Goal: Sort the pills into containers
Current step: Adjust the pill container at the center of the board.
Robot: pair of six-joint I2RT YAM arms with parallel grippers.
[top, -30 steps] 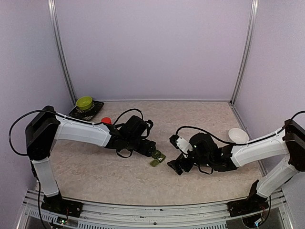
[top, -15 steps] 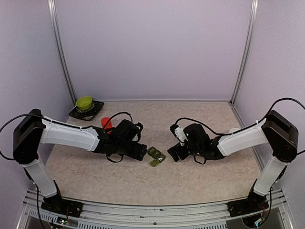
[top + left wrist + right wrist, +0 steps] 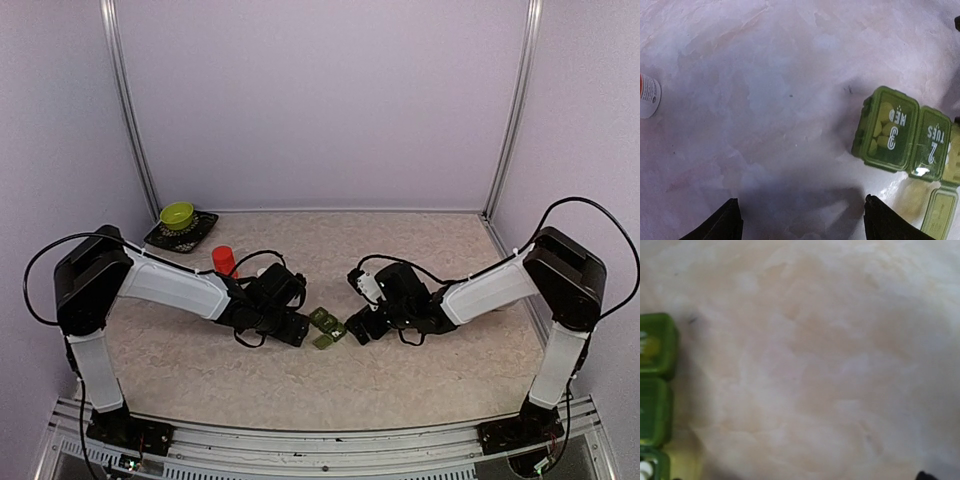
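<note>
The containers (image 3: 900, 135) are a green strip of joined compartments lying in the middle of the table (image 3: 327, 327). The lids marked 3 and 2 are down, and pale pills (image 3: 879, 134) show through the lid marked 3. The end compartment's lid (image 3: 940, 210) hangs open. My left gripper (image 3: 807, 222) is open with only bare table between its fingers, and the strip lies just ahead and to its right. My right gripper (image 3: 357, 330) sits low on the strip's other side, open and holding nothing. In the right wrist view the strip (image 3: 655, 385) fills the left edge.
A red bottle (image 3: 224, 260) stands behind my left arm. A small white bottle (image 3: 647, 95) shows at the left wrist view's left edge. A green bowl (image 3: 177, 214) sits on a dark tray (image 3: 203, 228) at the back left corner. Walls enclose the table.
My left gripper drew back from the strip, then settled lower beside it. My right gripper swung left and forward to the strip's right side. The strip has stayed put.
</note>
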